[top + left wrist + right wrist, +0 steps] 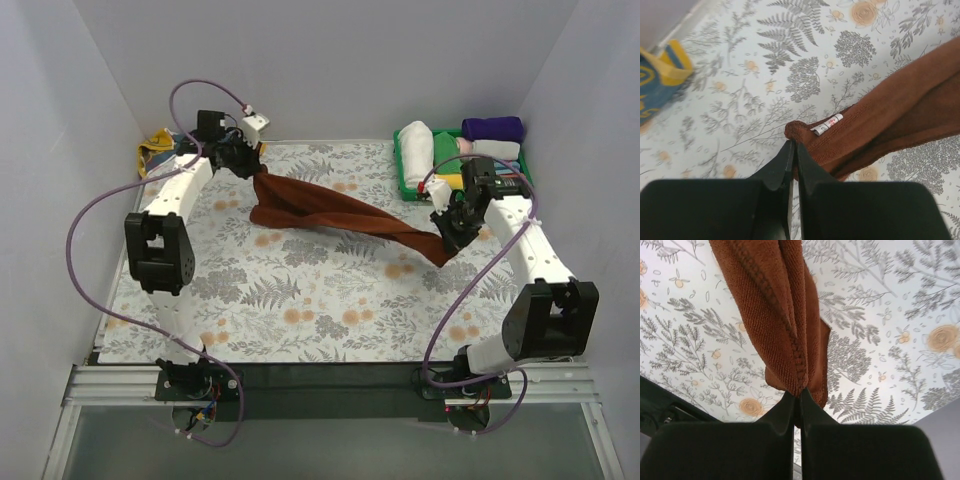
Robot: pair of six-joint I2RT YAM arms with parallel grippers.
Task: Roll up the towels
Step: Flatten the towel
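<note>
The rust-brown towel (340, 215) hangs stretched between my two grippers above the floral mat. My left gripper (255, 170) is shut on its far-left corner; in the left wrist view the gripper (793, 146) pinches the corner of the towel (890, 115) beside a white label (827, 124). My right gripper (447, 245) is shut on the opposite corner; in the right wrist view the gripper (799, 392) holds the towel (770, 305), which hangs in folds. The mustard-yellow towel (157, 150) with dark markings lies bunched at the far-left corner, and shows blurred in the left wrist view (660, 80).
A green tray (406, 180) at the far right holds rolled white (416, 150), purple (492, 128) and other cloths. White walls close in the back and sides. Purple cables loop beside both arms. The dark table front edge (320, 375) runs behind the arm bases.
</note>
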